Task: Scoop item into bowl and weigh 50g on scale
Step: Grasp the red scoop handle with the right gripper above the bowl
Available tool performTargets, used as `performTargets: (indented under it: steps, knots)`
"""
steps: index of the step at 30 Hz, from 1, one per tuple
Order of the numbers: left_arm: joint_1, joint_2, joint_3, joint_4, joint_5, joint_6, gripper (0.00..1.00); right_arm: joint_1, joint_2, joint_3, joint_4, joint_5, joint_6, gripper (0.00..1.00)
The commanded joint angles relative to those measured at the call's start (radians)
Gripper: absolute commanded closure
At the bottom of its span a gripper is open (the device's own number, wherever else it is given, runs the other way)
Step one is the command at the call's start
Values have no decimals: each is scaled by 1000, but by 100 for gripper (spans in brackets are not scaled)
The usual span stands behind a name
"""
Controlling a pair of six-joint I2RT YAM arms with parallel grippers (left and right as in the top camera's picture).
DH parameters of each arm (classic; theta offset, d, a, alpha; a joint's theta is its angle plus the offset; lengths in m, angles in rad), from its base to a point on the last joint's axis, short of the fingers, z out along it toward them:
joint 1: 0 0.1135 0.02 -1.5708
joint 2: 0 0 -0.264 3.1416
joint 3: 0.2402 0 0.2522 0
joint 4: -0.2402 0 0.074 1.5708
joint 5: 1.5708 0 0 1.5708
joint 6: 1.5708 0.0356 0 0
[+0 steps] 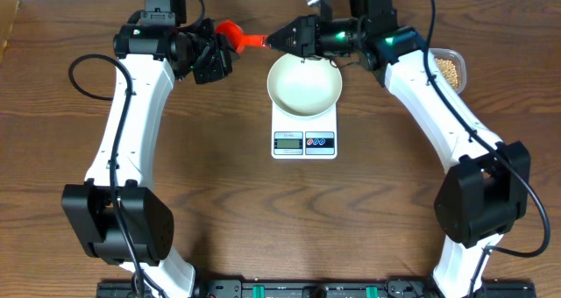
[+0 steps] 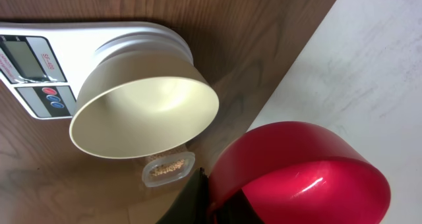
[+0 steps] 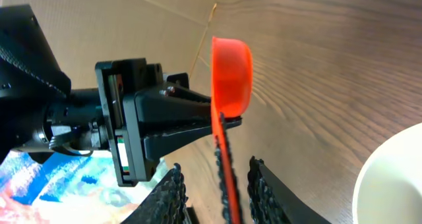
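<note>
You are at the handover of the red scoop (image 3: 232, 72), ahead of any scooping: the white bowl (image 1: 304, 83) sits on the scale (image 1: 282, 123) at the middle of the table (image 1: 263, 219), and both the overhead and left wrist views show it bare inside. The left gripper (image 3: 227, 120) is clenched on the scoop's neck just under the cup and holds it in the air behind the bowl. The right gripper (image 3: 214, 168) straddles the handle with its jaws parted, and a gap shows on each side of the handle, so it grips nothing yet. The soybeans (image 1: 449, 69) lie in the clear plastic tub (image 1: 447, 52) at the far right of the table, well apart from the bowl and beside the right arm. Your next move, as I judge it, is to close the right jaws squarely on the handle and only then let the left jaws go, otherwise the scoop may drop or twist. After that, carry the scoop over to the tub with the cup facing up. The scale's reading is too small to make out. By count you have one scoop, one bowl, one scale with one display and three round buttons, one tub, two grippers, and far too many beans to number.
</note>
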Motion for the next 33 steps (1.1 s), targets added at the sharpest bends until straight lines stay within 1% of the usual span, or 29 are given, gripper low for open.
performTargets:
  steps: [1,6,11,14,33]
  knots:
    - [0,-10,19,-6,13,-8,93,9,1,18,1,-7,-18,73]
    - [0,-10,19,-6,17,-8,93,11,1,18,3,0,-18,78]
    - [0,-10,19,-6,16,-8,93,11,1,18,3,5,-18,80]
    - [0,-10,19,-6,17,-7,93,11,1,18,3,24,-18,83]
    - [0,-10,19,-10,43,4,93,18,1,18,13,39,-18,83]
